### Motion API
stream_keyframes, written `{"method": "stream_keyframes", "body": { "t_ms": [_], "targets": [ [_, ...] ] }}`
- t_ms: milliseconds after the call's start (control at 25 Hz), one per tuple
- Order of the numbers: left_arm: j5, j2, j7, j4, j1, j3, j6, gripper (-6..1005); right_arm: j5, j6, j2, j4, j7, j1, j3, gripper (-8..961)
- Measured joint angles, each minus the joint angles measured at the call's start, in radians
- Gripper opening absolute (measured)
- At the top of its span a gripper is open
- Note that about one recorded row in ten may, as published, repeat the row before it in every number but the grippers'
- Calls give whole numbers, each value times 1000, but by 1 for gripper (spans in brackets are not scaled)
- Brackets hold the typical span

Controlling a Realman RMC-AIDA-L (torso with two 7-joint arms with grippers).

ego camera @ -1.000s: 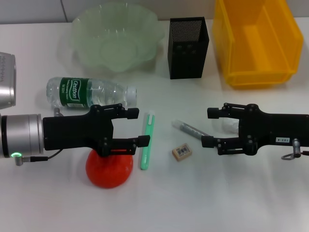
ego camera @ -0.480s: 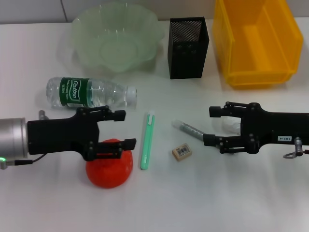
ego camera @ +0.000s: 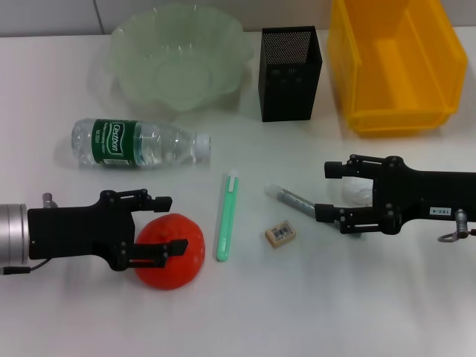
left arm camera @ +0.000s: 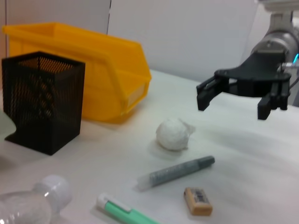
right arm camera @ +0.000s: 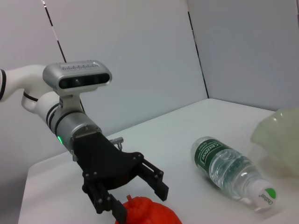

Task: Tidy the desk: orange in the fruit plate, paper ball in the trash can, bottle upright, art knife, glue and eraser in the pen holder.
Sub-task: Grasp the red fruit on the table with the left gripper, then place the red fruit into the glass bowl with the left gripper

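The orange (ego camera: 175, 259) lies near the front left, and my open left gripper (ego camera: 169, 223) hovers over its left side, nothing held. That left gripper (right arm camera: 139, 197) and the orange (right arm camera: 152, 213) also show in the right wrist view. The bottle (ego camera: 137, 142) lies on its side. A green art knife (ego camera: 227, 217), a grey glue stick (ego camera: 291, 198) and the eraser (ego camera: 280, 234) lie mid-table. My open right gripper (ego camera: 326, 192) hangs above the white paper ball (ego camera: 358, 195). In the left wrist view the right gripper (left arm camera: 240, 95) is clear of the paper ball (left arm camera: 173, 134).
The pale green fruit plate (ego camera: 178, 56) stands at the back left. Beside it is the black mesh pen holder (ego camera: 290, 73). A yellow bin (ego camera: 394, 63) serving as trash can sits at the back right. The bottle's cap (ego camera: 202, 146) points toward the knife.
My left gripper has drawn back to the left and toward the front edge, coming lower over the orange. The right gripper shifted slightly right. Nothing on the table moved.
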Motion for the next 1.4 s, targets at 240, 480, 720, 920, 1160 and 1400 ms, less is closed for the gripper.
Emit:
{"method": "stream_keyframes", "body": {
  "t_ms": [240, 480, 720, 920, 1160, 1400],
  "targets": [
    [31, -9, 13, -2, 2, 0, -30, 722, -1, 0, -1, 0, 0, 0, 0, 832],
    [32, -14, 34, 0, 4, 0, -30, 712, 0, 0, -3, 0, 1, 0, 0, 832],
    [28, -20, 51, 0, 10, -16, -35, 551, 1, 0, -3, 0, 2, -2, 1, 832],
    [24, -24, 52, 0, 10, -19, -31, 339, 2, 0, -3, 0, 3, -3, 1, 832],
    [-52, -41, 63, -2, -11, -90, 17, 209, 2, 5, -8, 1, 3, -1, 2, 831],
    [-290, -43, 68, -36, -41, -95, 26, 166, 3, 9, -9, 5, -2, 0, 1, 831]
  ]
}}
